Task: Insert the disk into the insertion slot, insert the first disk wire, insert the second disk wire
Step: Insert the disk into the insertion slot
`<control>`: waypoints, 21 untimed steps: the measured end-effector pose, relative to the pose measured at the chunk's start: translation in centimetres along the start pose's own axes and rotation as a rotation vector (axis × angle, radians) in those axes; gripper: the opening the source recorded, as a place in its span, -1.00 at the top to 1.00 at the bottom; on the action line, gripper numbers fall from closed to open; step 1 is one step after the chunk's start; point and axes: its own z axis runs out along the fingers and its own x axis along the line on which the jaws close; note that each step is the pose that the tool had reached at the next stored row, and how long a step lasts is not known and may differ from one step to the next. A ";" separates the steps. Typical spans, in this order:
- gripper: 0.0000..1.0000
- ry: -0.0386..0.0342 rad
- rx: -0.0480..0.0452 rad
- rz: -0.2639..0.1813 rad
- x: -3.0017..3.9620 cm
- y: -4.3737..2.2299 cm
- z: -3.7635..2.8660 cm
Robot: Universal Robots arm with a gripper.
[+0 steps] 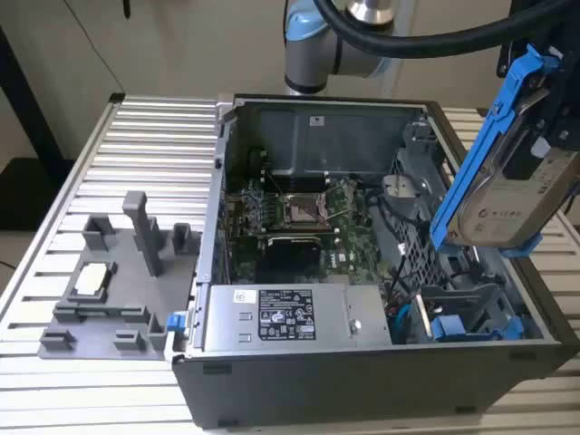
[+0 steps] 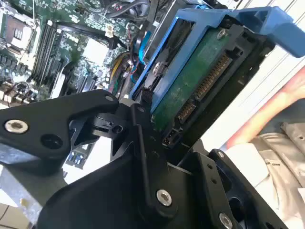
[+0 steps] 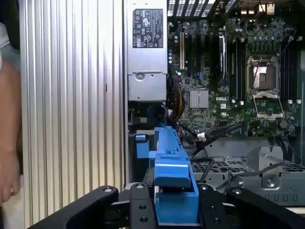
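Biggest thing first: we've got the ribbed metal counter (image 1: 136, 145), and on it the open computer case (image 1: 362, 381), with the motherboard (image 1: 299, 222) facing up. A grey plastic holder (image 1: 118, 272) sits on the counter just beside the case, on the exterior view's left. Along the case's near wall there's the silver power supply (image 1: 281, 317). Over on the exterior view's right is the perforated grey drive cage (image 1: 419, 237).

The disk (image 1: 512, 190), in its blue frame, hangs tilted in the air above that right side of the case, clear of the cage and not inside it. The fingers (image 3: 138, 210) are closed against the blue frame from both sides. In the second wrist view we see the disk's green board and connectors. A person's arm (image 3: 7, 143) shows past the counter's edge in the first wrist view.
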 end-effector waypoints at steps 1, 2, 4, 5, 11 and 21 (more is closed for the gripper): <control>0.35 0.0000 0.0000 0.000 0.00 0.00 0.00; 0.35 0.0000 0.0000 0.000 0.00 0.00 0.00; 0.35 0.0000 0.0000 0.000 0.00 0.00 0.00; 0.35 0.0000 0.0000 0.000 0.00 0.00 0.00; 0.35 -0.0001 0.0000 0.000 0.00 -0.01 0.28; 0.35 -0.0002 0.0098 0.000 0.00 -0.04 1.12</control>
